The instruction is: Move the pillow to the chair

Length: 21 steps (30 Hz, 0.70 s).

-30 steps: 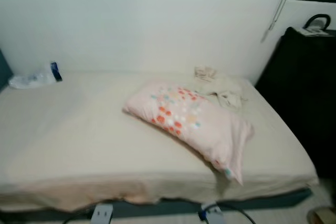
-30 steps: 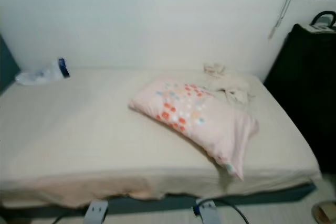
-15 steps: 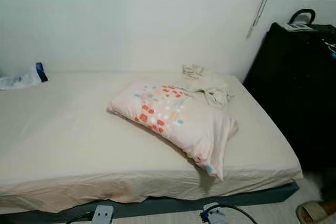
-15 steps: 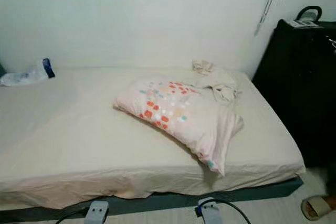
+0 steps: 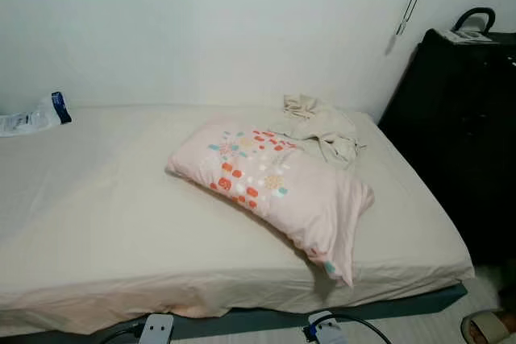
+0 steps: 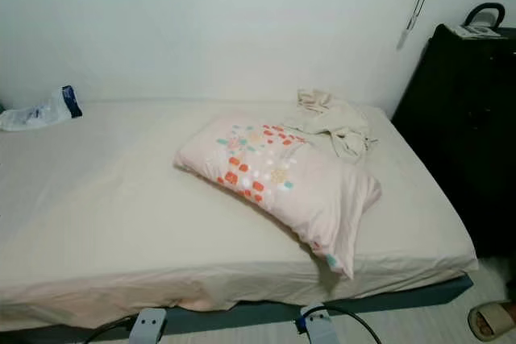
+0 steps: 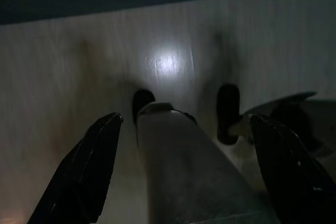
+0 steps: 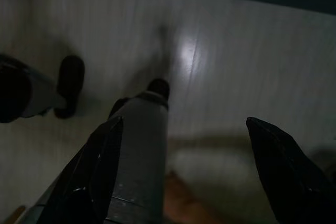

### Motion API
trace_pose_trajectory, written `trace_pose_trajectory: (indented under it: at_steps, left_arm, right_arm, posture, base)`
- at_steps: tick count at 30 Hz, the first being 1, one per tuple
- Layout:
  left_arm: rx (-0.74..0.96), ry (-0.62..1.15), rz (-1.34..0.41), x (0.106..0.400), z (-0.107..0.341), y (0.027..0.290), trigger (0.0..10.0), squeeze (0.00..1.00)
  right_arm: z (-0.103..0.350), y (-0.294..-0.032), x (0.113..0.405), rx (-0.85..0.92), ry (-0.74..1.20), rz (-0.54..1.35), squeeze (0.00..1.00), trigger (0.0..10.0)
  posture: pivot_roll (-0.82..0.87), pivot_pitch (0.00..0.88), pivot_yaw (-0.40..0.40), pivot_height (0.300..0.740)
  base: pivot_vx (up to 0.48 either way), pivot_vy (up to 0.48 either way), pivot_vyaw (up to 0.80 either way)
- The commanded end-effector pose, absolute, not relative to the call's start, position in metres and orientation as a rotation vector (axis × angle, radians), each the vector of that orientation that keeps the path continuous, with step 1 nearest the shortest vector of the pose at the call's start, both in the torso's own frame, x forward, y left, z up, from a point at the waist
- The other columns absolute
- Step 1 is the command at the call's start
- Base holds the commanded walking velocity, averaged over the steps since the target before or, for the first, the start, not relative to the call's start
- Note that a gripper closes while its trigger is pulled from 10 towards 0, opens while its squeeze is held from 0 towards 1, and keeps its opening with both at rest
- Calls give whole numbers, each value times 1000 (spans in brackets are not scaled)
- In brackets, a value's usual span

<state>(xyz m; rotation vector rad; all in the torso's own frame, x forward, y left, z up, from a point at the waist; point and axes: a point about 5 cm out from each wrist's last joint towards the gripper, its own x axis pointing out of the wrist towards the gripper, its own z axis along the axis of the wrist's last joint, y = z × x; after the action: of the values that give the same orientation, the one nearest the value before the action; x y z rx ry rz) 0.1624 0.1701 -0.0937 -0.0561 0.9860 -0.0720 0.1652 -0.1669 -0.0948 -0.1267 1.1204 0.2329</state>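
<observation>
Pillow lies on bed, toward its right end, just beside crumpled cloth. Looks soft, light, floppy; likely sags if pinched. Best hold: bunched corner or short edge. Left gripper and right gripper hang over floor, fingers spread wide, empty.

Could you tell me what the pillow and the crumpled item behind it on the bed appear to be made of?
Pillow: soft woven fabric, probably cotton, matte pale pink with printed orange and teal squares; it sags and its corner droops.
Crumpled cloth: thin beige fabric, matte, lying in loose folds; whether it is a garment or a rag cannot be told.
Both rest on the bed.
</observation>
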Motion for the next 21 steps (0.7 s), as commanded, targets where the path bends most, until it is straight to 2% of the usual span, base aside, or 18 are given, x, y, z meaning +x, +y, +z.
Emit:
trace_pose_trajectory:
  at_steps: [1, 16, 21]
  left_arm:
    - [-66, 996, -64, 159, -95, 171, 10000, 0]
    - [-68, 996, -65, 158, -95, 173, 10000, 0]
    - [-71, 995, -67, 157, -96, 174, 10000, 0]
  right_arm:
    - [-95, -166, 166, -131, 1117, 237, 0, 10000]
    - [-94, -165, 166, -128, 1114, 238, 0, 10000]
    - [-94, -165, 167, -133, 1113, 241, 0, 10000]
  posture:
    - [107, 0, -68, 740]
    - [108, 0, -71, 740]
    - [109, 0, -75, 740]
  base:
    - [0, 0, 0]
    - [0, 0, 0]
    - [275, 0, 0]
